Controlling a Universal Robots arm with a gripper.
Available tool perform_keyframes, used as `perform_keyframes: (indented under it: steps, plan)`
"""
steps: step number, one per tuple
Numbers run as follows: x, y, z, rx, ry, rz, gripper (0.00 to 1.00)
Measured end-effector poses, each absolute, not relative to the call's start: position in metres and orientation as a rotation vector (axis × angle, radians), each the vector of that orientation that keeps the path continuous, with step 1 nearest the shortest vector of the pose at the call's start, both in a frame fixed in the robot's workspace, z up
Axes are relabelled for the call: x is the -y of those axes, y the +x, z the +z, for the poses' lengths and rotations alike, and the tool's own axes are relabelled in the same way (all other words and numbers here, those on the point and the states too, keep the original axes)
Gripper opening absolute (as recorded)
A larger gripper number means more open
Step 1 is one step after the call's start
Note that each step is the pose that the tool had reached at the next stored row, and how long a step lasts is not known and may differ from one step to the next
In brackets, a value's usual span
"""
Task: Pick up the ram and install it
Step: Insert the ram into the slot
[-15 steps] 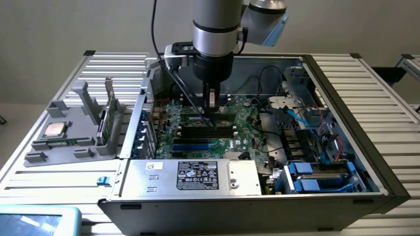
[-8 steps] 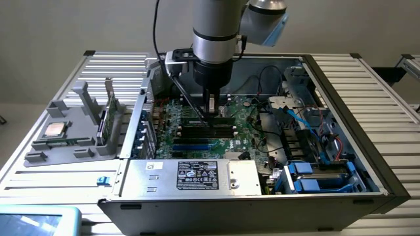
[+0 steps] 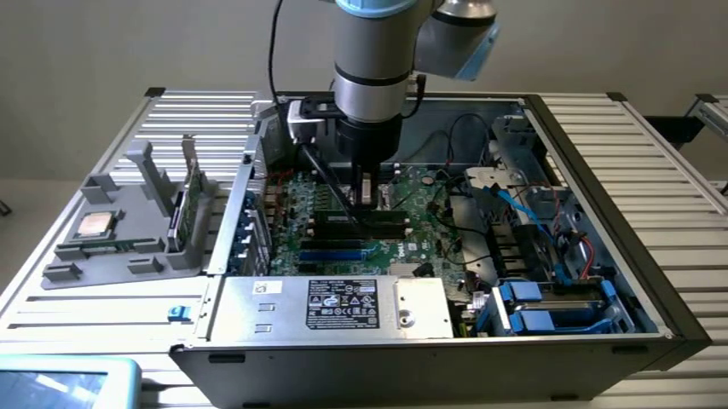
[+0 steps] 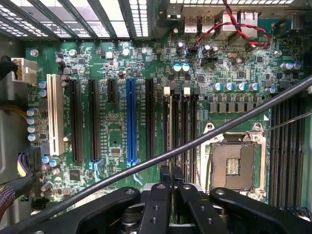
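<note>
One ram (image 3: 102,248), a thin green stick, lies on its edge in the front groove of a grey holder (image 3: 66,274) on the exterior view's left, outside the computer case. My gripper (image 3: 364,201) hangs well away from it, low over the green motherboard (image 3: 427,200) inside the open case. In the wrist view the gripper (image 4: 171,171) has its fingertips (image 4: 165,173) drawn together, and I see another ram, edge-on, between them. They sit just above a row of long black memory slots (image 4: 180,126) with white clips at one end. The same slots (image 3: 361,225) show beneath the gripper in the exterior view.
A square silver processor chip (image 3: 94,224) and an upright expansion card (image 3: 196,194) share the holder. An empty processor socket (image 4: 233,163) lies beside the slots. A black cable (image 4: 204,144) crosses over the board. The power supply (image 3: 330,302) and blue drive bays (image 3: 557,311) fill the case's near side.
</note>
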State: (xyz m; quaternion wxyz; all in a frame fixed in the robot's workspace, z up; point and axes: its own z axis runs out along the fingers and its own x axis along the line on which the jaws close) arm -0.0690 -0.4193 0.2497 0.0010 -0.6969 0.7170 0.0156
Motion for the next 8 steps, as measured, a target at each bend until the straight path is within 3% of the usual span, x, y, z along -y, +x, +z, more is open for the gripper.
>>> perform_keyframes:
  steps: [8]
  plan:
    - [0.4192,-0.0690,0.2451,-2.251,-2.188,0.049,0.11]
